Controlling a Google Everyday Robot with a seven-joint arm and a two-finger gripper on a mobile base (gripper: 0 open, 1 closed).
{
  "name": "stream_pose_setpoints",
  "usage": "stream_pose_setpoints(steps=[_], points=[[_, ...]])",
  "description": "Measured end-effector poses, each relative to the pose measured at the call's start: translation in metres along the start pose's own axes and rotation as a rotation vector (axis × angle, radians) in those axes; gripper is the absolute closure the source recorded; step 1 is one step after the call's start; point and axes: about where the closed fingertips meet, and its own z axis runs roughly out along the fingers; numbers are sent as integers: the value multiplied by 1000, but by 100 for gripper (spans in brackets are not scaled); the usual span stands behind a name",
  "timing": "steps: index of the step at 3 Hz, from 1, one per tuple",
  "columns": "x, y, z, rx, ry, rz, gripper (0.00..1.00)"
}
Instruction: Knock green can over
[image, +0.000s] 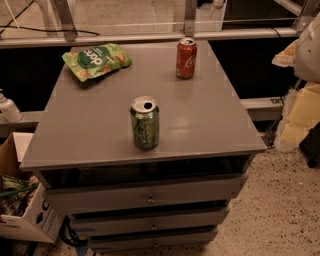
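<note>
Green can (145, 123) unblocked, red can (186, 59) (well behind)

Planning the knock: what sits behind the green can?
Far behind the green can: an upright red can to the right, a snack bag to the left. The can hides the tabletop just behind it. The claw is visible at the right.

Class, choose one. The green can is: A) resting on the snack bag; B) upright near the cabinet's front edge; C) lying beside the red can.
B: the green can stands upright near the front edge of the cabinet top, apart from the red can and snack bag; the gripper is in view at the right.
</note>
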Motion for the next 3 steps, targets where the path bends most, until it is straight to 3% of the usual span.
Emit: stream_pose_setpoints(steps=[1, 2, 3], points=[[0, 0, 0, 0, 0, 0, 0], [6, -23, 3, 7, -37, -23, 0], [2, -45, 22, -26, -149, -24, 0]])
